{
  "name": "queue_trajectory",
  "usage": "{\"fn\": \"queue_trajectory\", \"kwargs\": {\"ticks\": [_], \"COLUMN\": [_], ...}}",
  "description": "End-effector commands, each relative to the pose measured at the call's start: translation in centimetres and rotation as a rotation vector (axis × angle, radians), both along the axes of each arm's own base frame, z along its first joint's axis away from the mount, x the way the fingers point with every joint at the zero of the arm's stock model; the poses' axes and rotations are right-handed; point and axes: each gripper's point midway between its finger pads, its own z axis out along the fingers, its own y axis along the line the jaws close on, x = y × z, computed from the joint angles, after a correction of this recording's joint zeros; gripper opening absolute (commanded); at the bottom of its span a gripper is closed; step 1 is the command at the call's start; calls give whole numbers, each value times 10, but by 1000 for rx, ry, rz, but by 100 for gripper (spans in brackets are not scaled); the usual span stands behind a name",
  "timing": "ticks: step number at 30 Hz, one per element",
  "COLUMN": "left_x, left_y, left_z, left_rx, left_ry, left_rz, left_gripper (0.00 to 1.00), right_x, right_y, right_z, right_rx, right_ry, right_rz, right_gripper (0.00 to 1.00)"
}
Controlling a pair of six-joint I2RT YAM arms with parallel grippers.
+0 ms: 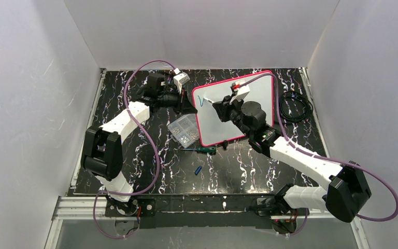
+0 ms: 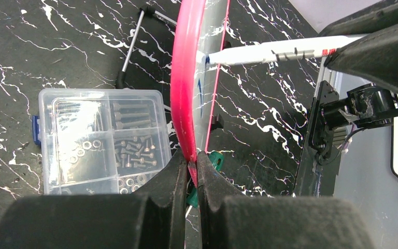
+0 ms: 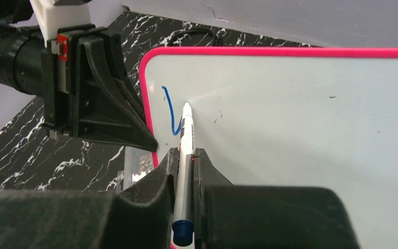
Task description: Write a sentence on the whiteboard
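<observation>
Writing the 1st letter is the job right now, I think, b/c the sentence (image 3: 171, 111) is only one small blue squiggle & the rest of the whiteboard (image 3: 300, 129) is bare. To do it well, the right gripper (image 3: 185, 155), clamped tight on the marker (image 3: 186, 127), should press the tip softly, just enough to leave ink, & move slow w/ small curves so the letters come out neat. The tip looks to touch the board near its far left corner, a good spot to start, w/ room for 2 lines. The left gripper (image 2: 192, 161) is squeezed shut on the pink rim at the board's left edge. It should hold firm & not wobble, or the line will go wonky. Don't push hard, b/c the board could swing away from that one pinch. The whiteboard is by the far edge of the tabletop, abt the middle, tipped up w/ its face to the marker. It's a white rectangle w/ a thin pink-red rim & round corners, shiny & mostly clean, w/ a few tiny dark specks. A clear box of screws (image 1: 184, 129) lies just beside its left edge.
</observation>
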Motion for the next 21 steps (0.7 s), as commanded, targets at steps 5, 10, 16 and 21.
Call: {"fn": "queue_trajectory", "kwargs": {"ticks": [5,10,16,21], "left_x": [-20,-20,-20,-20], "left_y": [-3,-2,-3,-2], "left_z": [25,25,26,26], "left_rx": [-24,-24,-24,-24], "left_ry": [-67,-67,-67,-68], "left_rz": [-73,-73,-73,-71], "left_gripper": [0,0,0,0], "right_x": [19,16,7,-1], "right_y": [-3,-5,-11,-16], "right_z": [36,26,2,-18], "right_rx": [37,25,7,-7], "right_ry": [-98,-76,-21,26], "right_rz": [-63,-61,-57,-57], "right_gripper": [1,1,1,1]}}
